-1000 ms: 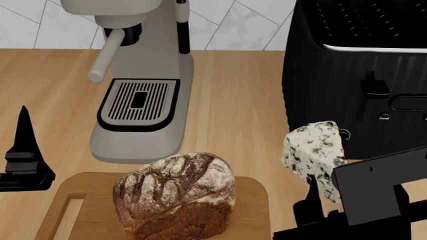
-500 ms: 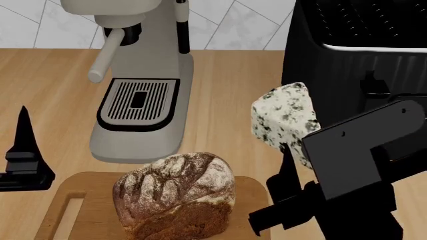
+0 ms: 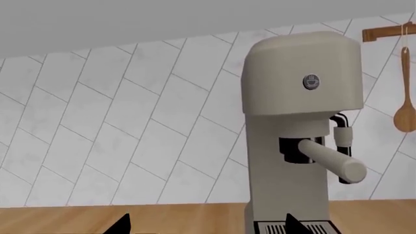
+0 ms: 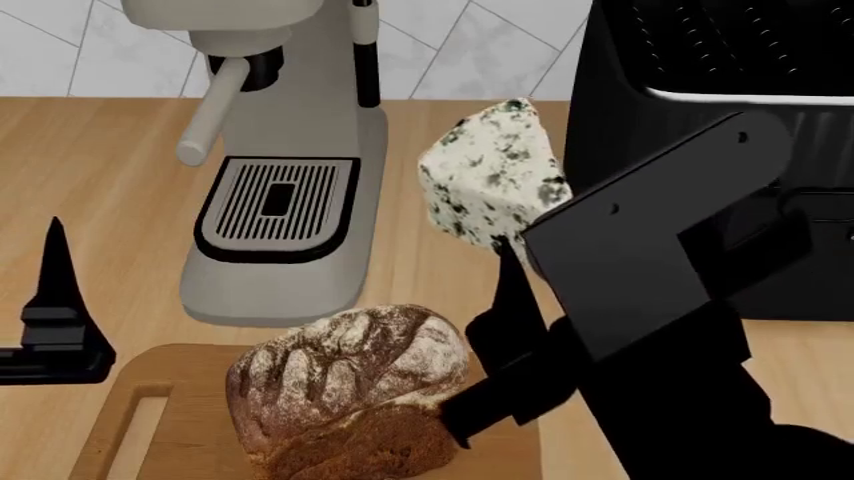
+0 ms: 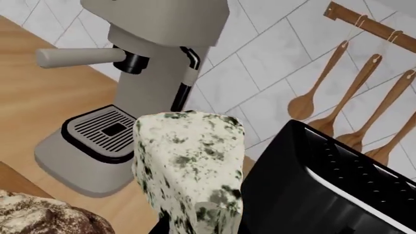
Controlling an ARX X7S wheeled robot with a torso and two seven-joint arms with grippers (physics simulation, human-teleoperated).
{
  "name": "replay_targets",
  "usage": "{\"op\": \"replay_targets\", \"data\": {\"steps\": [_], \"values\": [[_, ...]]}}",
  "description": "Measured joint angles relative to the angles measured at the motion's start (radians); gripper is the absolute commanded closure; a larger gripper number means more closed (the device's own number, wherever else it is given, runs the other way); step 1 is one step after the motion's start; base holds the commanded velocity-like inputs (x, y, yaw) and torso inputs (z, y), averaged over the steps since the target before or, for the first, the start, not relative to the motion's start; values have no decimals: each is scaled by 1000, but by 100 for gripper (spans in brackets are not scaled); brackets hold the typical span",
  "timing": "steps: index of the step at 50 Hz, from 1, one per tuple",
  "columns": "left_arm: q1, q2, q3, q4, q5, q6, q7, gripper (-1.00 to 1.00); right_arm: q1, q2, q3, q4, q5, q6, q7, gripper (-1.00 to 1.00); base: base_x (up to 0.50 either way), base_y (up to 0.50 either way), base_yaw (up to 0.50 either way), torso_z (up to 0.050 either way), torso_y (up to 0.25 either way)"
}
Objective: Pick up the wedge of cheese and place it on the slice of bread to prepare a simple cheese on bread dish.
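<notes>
Head view, cheese: the wedge of cheese [image 4: 490,183] is held up in the air by the right gripper [image 4: 514,262], above and to the right of the slice of bread [image 4: 350,390], not touching it.
Right gripper: clamped on the lower end of the wedge; its dark body and arm fill the lower right of the head view and cover the right edge of the cutting board [image 4: 134,415].
Bread: a dark, flour-dusted loaf piece standing on the wooden cutting board at the near edge of the counter [image 4: 94,180].
Left gripper: the left gripper [image 4: 54,300] hovers low at the far left, well apart from the bread; only one pointed finger shows clearly there, and in the left wrist view just two dark tips [image 3: 123,225] appear, so I cannot tell how wide it stands.
Behind the bread: a beige espresso machine [image 4: 280,150] with its drip grille, just beyond the board.
Right of the cheese: a black ribbed toaster [image 4: 707,120], close beside the raised wedge.
Right wrist view: the wedge [image 5: 188,165] blocks the middle; wooden spoons [image 5: 312,92] hang on the tiled wall [image 5: 260,73] beyond.
</notes>
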Motion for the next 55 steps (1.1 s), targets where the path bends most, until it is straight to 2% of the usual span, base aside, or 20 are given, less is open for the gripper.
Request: {"op": "replay_targets", "data": {"steps": [10, 17, 27, 55], "values": [[-2, -2, 3, -1, 1, -4, -1, -100, 31, 11, -13, 10, 65, -4, 43, 100, 0, 0, 0, 0, 0], [-1, 126, -77, 9, 141, -39, 157, -100, 50, 14, -30, 23, 103, -18, 69, 100, 0, 0, 0, 0, 0], [0, 199, -122, 19, 223, -64, 249, -100, 69, -7, -46, 41, 168, -43, 94, 100, 0, 0, 0, 0, 0], [-1, 219, -129, 19, 251, -77, 276, -100, 36, -86, -48, 50, 368, -92, 182, 100, 0, 0, 0, 0, 0]]}}
